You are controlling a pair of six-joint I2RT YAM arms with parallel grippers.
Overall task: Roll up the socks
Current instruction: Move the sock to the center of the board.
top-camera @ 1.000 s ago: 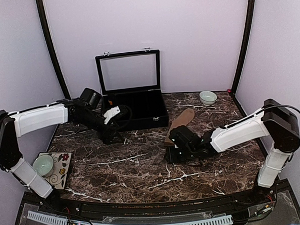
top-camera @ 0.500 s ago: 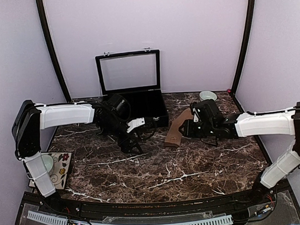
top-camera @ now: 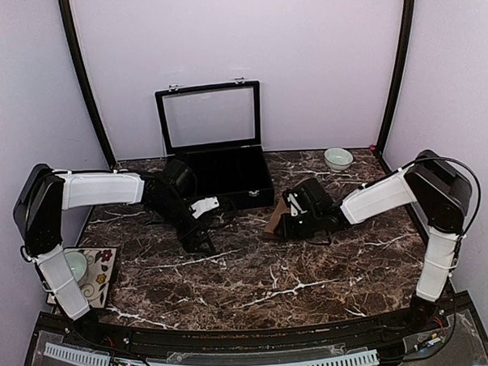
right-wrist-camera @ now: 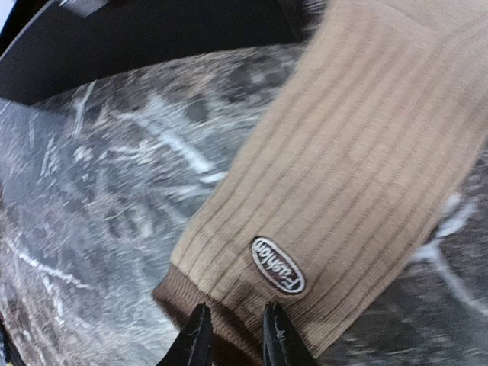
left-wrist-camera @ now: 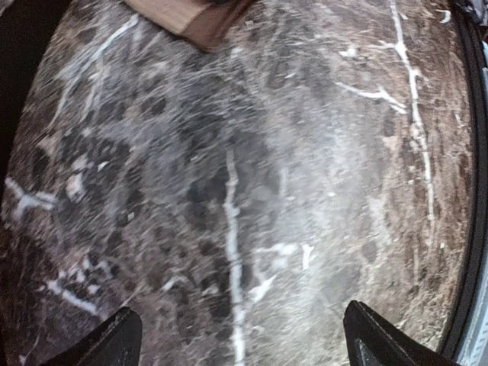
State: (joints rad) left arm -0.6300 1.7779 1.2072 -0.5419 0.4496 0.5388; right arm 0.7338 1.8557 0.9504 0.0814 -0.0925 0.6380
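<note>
Dark marble tabletop, floppy tan ribbed sock wants pinching by its brown cuff, where right gripper looks nearly together (clamped? can't tell), left gripper wide apart.

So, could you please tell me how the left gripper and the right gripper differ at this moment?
The left gripper has its jaws wide apart; the right gripper has them nearly together. The left gripper has only bare table beneath it; the right gripper is at the dark cuff of the tan sock, though I cannot tell if it grips it. Both are low over the marble.
</note>
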